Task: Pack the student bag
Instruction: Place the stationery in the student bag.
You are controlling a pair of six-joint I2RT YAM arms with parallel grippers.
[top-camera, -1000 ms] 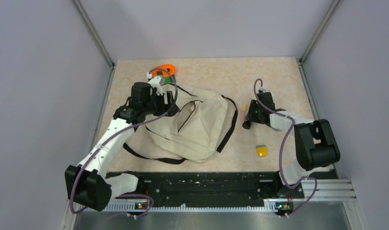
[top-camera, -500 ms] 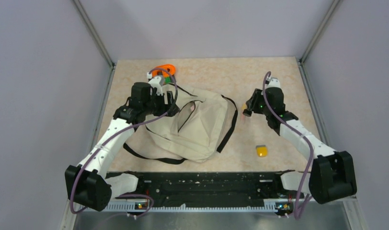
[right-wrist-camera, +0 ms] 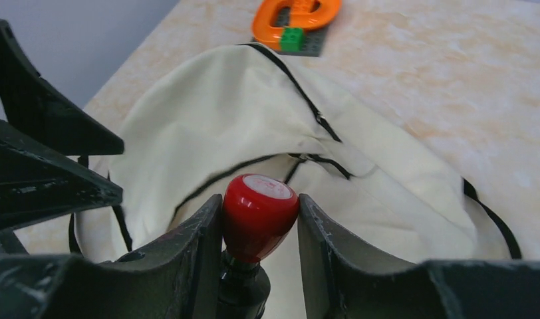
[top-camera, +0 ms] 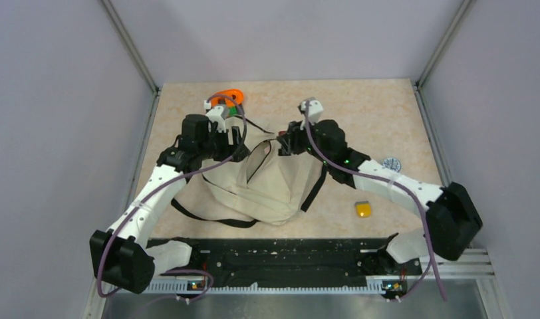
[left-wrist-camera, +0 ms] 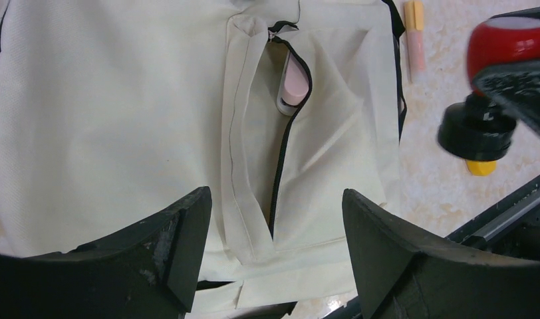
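1 bag [top-camera: 280, 189], beige tbl [top-camera: 387, 109], lilac walls [top-camera: 287, 33]

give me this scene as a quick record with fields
bag: lying on the table, zip opening parted
inside bag: pink thing showing through the opening
left gripper: open, above the bag's opening
right gripper: shut on a red-topped stamp, held over the bag
loose on table: pen beside the bag, yellow thing, orange toy past the bag's far edge
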